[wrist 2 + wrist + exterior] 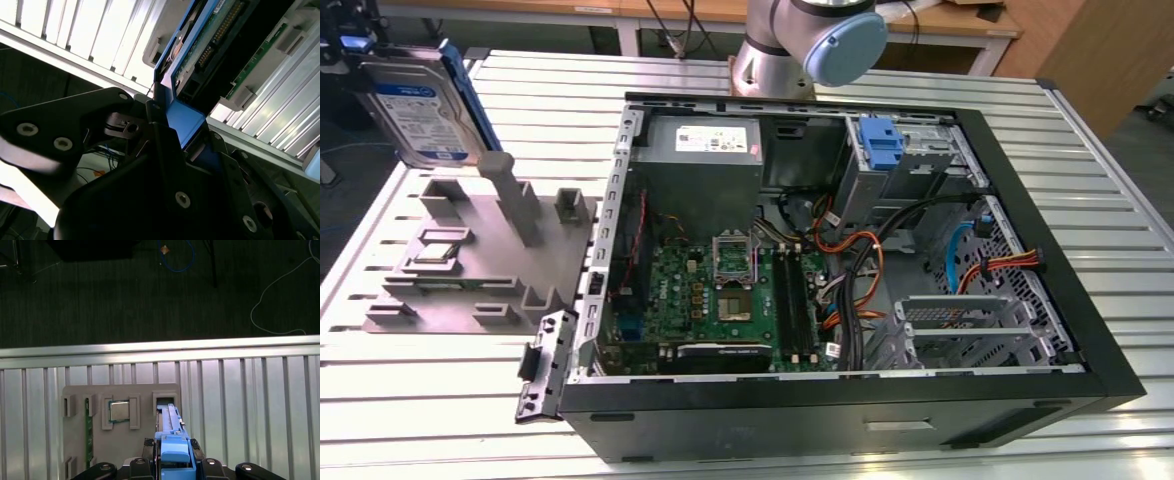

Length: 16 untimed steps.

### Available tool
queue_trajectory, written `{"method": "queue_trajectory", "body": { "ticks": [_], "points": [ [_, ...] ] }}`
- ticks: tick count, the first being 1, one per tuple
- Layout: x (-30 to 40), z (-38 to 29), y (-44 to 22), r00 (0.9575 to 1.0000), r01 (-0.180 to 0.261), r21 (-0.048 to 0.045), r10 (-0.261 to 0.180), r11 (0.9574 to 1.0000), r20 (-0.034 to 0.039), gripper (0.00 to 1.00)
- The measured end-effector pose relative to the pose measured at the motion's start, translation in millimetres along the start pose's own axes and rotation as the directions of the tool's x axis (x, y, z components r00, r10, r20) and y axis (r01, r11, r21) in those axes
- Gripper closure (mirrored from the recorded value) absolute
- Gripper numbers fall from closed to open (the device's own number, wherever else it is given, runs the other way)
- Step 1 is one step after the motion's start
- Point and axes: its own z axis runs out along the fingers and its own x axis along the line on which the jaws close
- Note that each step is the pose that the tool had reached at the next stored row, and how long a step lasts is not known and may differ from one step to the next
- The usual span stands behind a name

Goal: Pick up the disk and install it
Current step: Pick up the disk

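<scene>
- I see the disk [416, 100] up in the air at the exterior view's left. It stands upright, with its white-and-blue label facing the camera.
- The jaws are clamped on the disk and hold it from above. In the second wrist view, black fingers [165, 150] press on both sides of its blue frame [186, 119].
- In the first wrist view I look down along the thin edge of the disk [172, 440]. Its far end hangs over a dark slot [165, 402] in the grey tray [142, 445]. I cannot tell if it touches the slot.
- In the exterior view, the grey tray [467, 290] lies flat on the counter [427, 400], below the disk. A tall grey post [514, 200] on the tray stands just beside the low end of the disk.
- A small square silver chip [438, 251] sits in the tray. In the first wrist view, the chip [120, 411] is near the slot, and a thin green stick [89, 432] lies on its other side.
- The open computer case [787, 420] sits on the counter too, at the exterior view's right of the tray. Inside I see a green board [707, 290] and a blue-handled caddy [881, 140].
- The base of the arm [807, 40] stands behind the case.
- Past the edge of the counter [250, 415], in the first wrist view, is a dark floor [125, 300].
</scene>
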Motion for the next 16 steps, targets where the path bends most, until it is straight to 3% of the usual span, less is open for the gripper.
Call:
{"method": "queue_trajectory", "body": {
  "ticks": [16],
  "points": [
    [-0.1,-4.6,0.1,1.0,0.0,0.0001,0.0,1.0,0.0001,0.63]
  ]
}}
